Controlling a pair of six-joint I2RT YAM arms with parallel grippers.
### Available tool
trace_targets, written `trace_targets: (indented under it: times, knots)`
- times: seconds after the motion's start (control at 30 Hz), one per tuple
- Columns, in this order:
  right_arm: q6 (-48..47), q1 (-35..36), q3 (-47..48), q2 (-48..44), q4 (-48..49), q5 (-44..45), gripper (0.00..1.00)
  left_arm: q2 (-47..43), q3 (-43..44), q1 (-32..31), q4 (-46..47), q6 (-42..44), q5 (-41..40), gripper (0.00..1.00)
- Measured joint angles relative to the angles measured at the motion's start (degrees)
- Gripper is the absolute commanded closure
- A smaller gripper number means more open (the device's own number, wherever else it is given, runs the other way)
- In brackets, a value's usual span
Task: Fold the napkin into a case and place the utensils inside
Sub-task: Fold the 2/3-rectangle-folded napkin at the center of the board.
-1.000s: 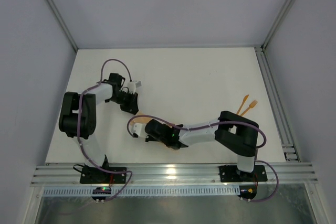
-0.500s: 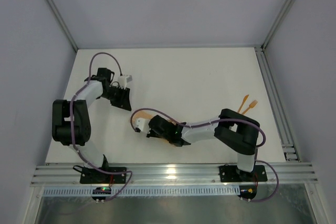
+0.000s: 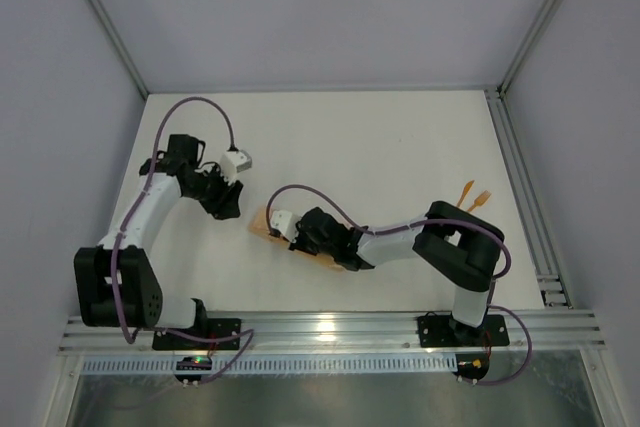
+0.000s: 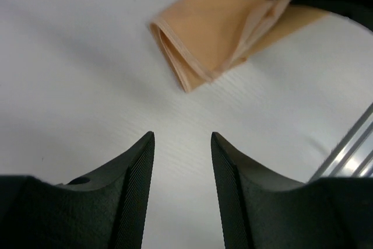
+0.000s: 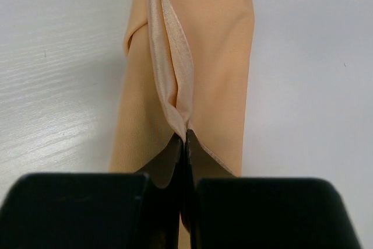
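The left gripper (image 4: 182, 138) hangs over the bare white table (image 3: 380, 147) with its two fingers (image 4: 137, 190) spread apart and nothing between them. The napkin (image 4: 215, 33) lies ahead of those fingertips and a little to their right, apart from them, with its folded, hemmed end pointing back toward the gripper. It is peach-orange and already folded into a narrow strip of stacked layers.

The right gripper (image 5: 185, 135) sits low at the napkin's other stretch, its fingers pressed together on a raised hem of the cloth. That thin edge rises into a small ridge just in front of the fingertips. From this gripper the strip runs straight ahead, lying flat on the table, with one diagonal layer edge crossing it on the left side.

In the overhead view the napkin's end shows just beyond the right gripper's tip, between the two grippers, and part of the strip is hidden under the right arm.

The utensils (image 3: 472, 198), two slim bright-orange pieces, one with fork tines, lie side by side well behind the right gripper, past that arm's elbow, apart from the napkin.
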Motion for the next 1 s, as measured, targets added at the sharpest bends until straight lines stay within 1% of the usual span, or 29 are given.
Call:
trace_targets:
  times: [0.07,0.13,0.2,0.23,0.3,0.4,0.47,0.53,0.6,0.7,0.77,0.83,1.0]
  knots:
    - [0.09,-0.24,-0.7,-0.04,1.29,-0.57,0.96,-3.19,0.15,-0.02,-6.19,9.38,-1.73,0.52]
    - [0.48,-0.63,-1.38,-0.24,2.4,-1.4,0.96,-5.38,1.36,-0.02,-12.59,16.41,-3.54,0.48]
    - [1.31,-1.27,-2.32,-0.44,4.0,-2.84,0.96,-7.26,2.69,-0.09,-16.83,23.71,-4.26,0.44]
    - [1.79,-1.66,-2.86,-0.55,4.81,-3.76,0.97,-8.48,2.73,-0.17,-18.01,27.87,-3.76,0.43]
    - [2.93,-2.43,-3.76,-0.81,6.14,-5.4,0.97,-12.44,0.26,-0.81,-16.96,34.77,-2.16,0.48]
    - [4.13,-3.43,-4.39,-1.27,6.64,-7.17,0.96,-19.96,-8.44,-4.79,-10.38,41.81,0.24,0.47]
    - [4.79,-4.17,-4.61,-1.55,6.56,-8.68,0.97,-22.58,-14.78,-8.15,-5.31,45.7,1.44,0.47]
    - [5.11,-4.57,-4.68,-1.77,6.25,-9.66,0.96,-22.53,-19.85,-10.38,0.11,48.41,1.81,0.47]
    - [5.38,-4.79,-4.74,-1.86,6.19,-10.32,0.97,-19.78,-22.51,-11.43,4.09,49.33,1.77,0.47]
    - [5.9,-5.03,-4.98,-2.01,6.34,-10.84,0.96,-14.32,-22.32,-11.54,9.33,50.16,1.55,0.46]
    - [6.08,-5.14,-5.14,-2.12,6.36,-11.21,0.97,-12.28,-22.32,-11.54,11.98,50.66,1.11,0.47]
    - [6.23,-5.22,-5.16,-2.12,6.4,-11.47,0.97,-11.39,-22.6,-11.65,14.93,50.66,0.79,0.48]
    - [6.62,-5.6,-5.16,-2.12,6.45,-12.13,0.97,-11.34,-23.54,-13.79,20.63,49.96,0.13,0.56]
